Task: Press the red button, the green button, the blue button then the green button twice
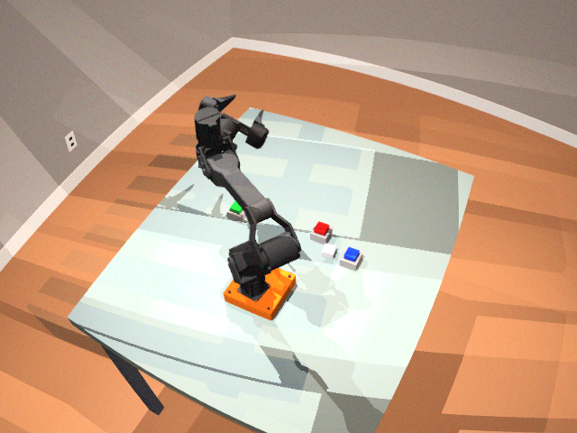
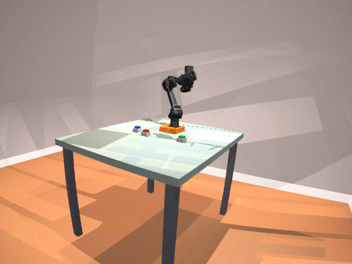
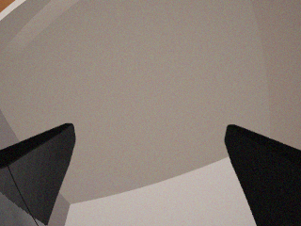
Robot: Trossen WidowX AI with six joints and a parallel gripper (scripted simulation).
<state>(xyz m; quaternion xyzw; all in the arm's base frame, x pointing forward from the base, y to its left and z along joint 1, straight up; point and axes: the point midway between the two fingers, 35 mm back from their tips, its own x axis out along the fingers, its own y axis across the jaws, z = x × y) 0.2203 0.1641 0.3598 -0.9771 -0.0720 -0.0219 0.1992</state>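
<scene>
The red button sits on a light grey base, between the green and blue ones. The blue button sits near it, on the side away from green. The green button stands apart; in the top view the arm passes close beside its base. All three caps stand raised. My gripper is open and empty, high above the table and far from every button. The wrist view shows only walls and a bit of floor between and around the fingers.
A small white block lies between the red and blue buttons in the top view. The arm's orange base stands on the glassy table, close to the buttons.
</scene>
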